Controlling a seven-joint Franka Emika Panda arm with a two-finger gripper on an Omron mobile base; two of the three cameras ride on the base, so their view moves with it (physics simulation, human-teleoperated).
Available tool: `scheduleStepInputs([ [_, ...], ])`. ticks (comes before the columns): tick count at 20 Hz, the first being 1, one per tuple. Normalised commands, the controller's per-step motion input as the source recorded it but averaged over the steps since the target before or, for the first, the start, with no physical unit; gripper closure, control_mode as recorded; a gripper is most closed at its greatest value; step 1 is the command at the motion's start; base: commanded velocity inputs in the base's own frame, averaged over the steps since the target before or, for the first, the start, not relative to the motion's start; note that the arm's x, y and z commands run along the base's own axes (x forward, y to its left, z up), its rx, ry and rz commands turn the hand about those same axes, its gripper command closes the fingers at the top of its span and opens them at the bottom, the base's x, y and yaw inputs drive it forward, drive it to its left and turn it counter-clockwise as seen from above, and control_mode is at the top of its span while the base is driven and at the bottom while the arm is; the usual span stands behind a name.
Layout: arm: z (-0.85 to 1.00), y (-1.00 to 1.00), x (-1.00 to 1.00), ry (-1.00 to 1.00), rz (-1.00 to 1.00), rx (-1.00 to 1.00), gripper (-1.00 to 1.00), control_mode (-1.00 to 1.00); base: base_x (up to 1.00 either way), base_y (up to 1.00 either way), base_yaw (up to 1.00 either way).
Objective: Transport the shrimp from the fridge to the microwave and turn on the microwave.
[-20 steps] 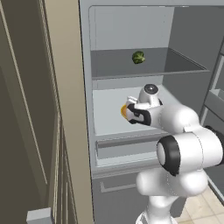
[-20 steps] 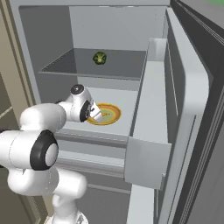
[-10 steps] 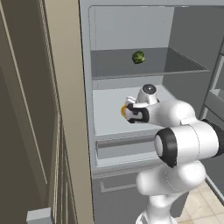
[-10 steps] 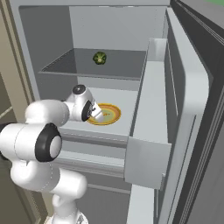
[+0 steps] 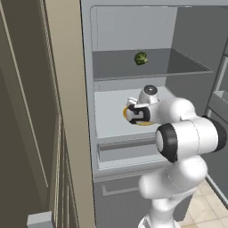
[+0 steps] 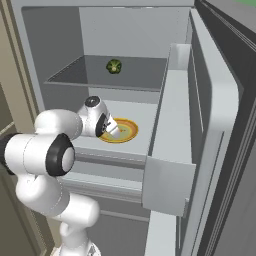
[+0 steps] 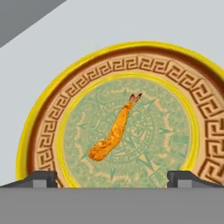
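Fridge (image 6: 170, 125) interior, middle shelf: yellow-rimmed patterned plate (image 7: 183, 87) bearing the shrimp (image 7: 114, 131) at centre frame. Hand (image 7: 112, 177), fingers fully apart at lower frame, hovers empty over the plate, touching nothing.

The robot is a glossy white arm (image 5: 187, 138) of thick rounded segments with black joint bands, a grey-capped wrist and a dark-faced hand (image 5: 136, 114), whose two fingertips (image 7: 41, 178) seem dark grey.
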Motion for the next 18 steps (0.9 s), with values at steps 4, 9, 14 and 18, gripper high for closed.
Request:
scheduleStepInputs([
  [4,-0.09,0.0,0.15,0.0,0.0,0.0,-1.0,-1.0,0.0,0.0,0.0],
  [9,-0.13,0.0,0.12,0.0,0.0,0.0,-1.0,-1.0,0.0,0.0,0.0],
  [14,-0.14,0.0,0.13,0.0,0.0,0.0,-1.0,-1.0,0.0,0.0,0.0],
  [18,-0.1,0.0,0.16,0.0,0.0,0.0,-1.0,-1.0,0.0,0.0,0.0],
])
